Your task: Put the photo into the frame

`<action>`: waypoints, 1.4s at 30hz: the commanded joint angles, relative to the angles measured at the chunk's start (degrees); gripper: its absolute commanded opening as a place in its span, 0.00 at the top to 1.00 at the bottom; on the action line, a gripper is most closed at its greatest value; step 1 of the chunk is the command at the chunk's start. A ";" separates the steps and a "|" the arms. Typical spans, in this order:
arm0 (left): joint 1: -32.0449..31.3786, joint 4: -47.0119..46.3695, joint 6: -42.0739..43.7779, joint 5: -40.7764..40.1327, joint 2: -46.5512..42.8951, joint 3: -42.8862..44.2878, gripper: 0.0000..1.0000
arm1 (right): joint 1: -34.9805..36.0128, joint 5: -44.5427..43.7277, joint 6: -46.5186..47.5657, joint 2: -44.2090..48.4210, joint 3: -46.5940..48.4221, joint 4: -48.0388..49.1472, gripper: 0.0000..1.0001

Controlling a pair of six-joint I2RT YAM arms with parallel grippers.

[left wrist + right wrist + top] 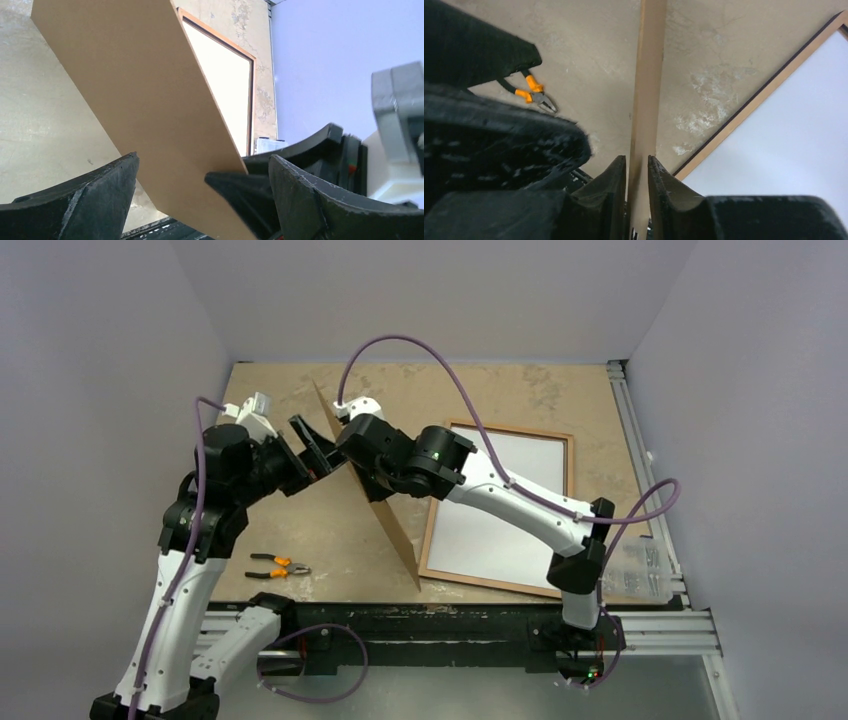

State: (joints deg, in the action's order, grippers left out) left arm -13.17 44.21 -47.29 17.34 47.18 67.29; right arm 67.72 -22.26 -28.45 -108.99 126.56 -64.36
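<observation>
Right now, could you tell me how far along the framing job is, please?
Apparently done: the frame lies back up, filled by a white sheet, probably the photo face down; no print shows. In hand: the right pincer grips the board on edge beside the frame, the left pincer open next to it. Left: lay the board into the frame.

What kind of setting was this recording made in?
Most likely a lab robot test cell, not a home or shop: plain pale walls enclose the worn tabletop on three sides, and aluminium rails run along its right and near edges, where the arms are mounted.
</observation>
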 commanded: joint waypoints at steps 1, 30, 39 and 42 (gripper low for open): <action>0.05 -1.01 -1.68 -0.59 2.43 2.80 0.02 | 0.57 5.05 -0.64 2.69 -2.24 3.05 0.73; 1.14 6.41 3.54 -7.47 2.77 -4.85 0.96 | -14.41 42.72 -17.38 27.20 -42.95 44.70 0.32; 2.97 9.89 7.84 -8.79 -0.18 6.15 1.00 | -22.59 47.09 -17.47 31.56 -50.62 46.35 0.31; 3.11 8.96 7.81 -6.50 -1.34 8.91 1.00 | -26.44 49.87 -18.32 33.52 -54.78 48.89 0.29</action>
State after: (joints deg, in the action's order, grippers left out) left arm -10.55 57.10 -40.47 8.23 48.80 69.95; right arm 45.43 22.72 -45.47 -78.46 75.72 -20.23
